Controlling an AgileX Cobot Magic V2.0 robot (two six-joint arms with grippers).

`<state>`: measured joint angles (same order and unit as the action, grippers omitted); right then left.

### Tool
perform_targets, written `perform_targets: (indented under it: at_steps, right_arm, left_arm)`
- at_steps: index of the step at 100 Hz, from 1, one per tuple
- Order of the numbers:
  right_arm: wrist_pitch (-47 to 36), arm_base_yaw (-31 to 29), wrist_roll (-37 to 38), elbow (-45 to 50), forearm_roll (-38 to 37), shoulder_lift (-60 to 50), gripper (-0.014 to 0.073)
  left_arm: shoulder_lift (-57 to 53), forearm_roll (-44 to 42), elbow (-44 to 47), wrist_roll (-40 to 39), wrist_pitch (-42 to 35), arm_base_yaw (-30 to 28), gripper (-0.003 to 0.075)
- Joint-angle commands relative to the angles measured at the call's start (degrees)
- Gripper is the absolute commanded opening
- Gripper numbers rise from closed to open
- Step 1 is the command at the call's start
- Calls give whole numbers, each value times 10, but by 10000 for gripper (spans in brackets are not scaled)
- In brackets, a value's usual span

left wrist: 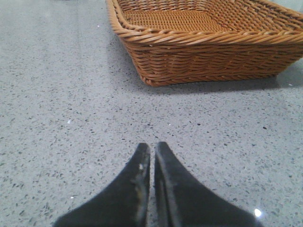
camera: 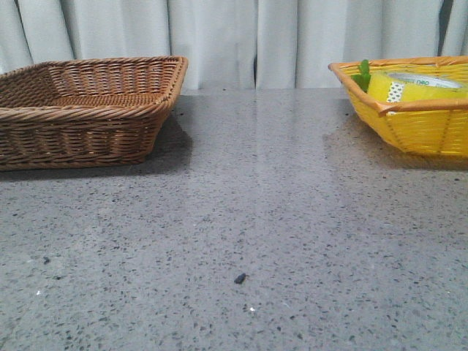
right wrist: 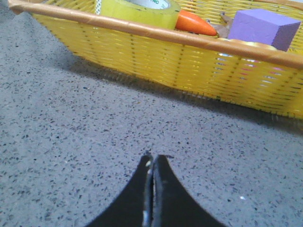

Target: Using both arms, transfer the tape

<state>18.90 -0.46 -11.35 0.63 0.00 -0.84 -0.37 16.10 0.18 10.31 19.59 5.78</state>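
Note:
The yellow tape (camera: 414, 88) lies flat in the yellow basket (camera: 417, 131) at the far right of the table. It also shows in the right wrist view (right wrist: 139, 11), behind the basket's orange rim. My right gripper (right wrist: 152, 157) is shut and empty, low over the table, short of the yellow basket (right wrist: 189, 66). My left gripper (left wrist: 152, 144) is shut and empty, low over the table, short of the brown wicker basket (left wrist: 208, 52). Neither gripper shows in the front view.
The brown wicker basket (camera: 88, 110) stands empty at the far left. In the yellow basket an orange carrot (right wrist: 194, 23) and a purple block (right wrist: 265, 27) lie beside the tape; green leaves (camera: 363, 73) stick up. A small dark speck (camera: 240, 278) lies on the grey table.

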Motion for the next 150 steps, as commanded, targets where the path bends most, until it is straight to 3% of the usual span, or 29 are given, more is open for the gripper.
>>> perform_targets:
  at_steps: [1,130,150]
  right_arm:
    - [-12,-4,-4,12,-11,-9,-74]
    - [-12,-4,-4,12,-11,-9,-74]
    - [-71,-4,-4,12,-11,-9,-74]
  left_arm:
    - [-17,8,5,-4,-22,-1,-21]
    - [-17,7,5,-4,-22,-1,-21]
    - [-17,7,5,-1,-36,-1,-21]
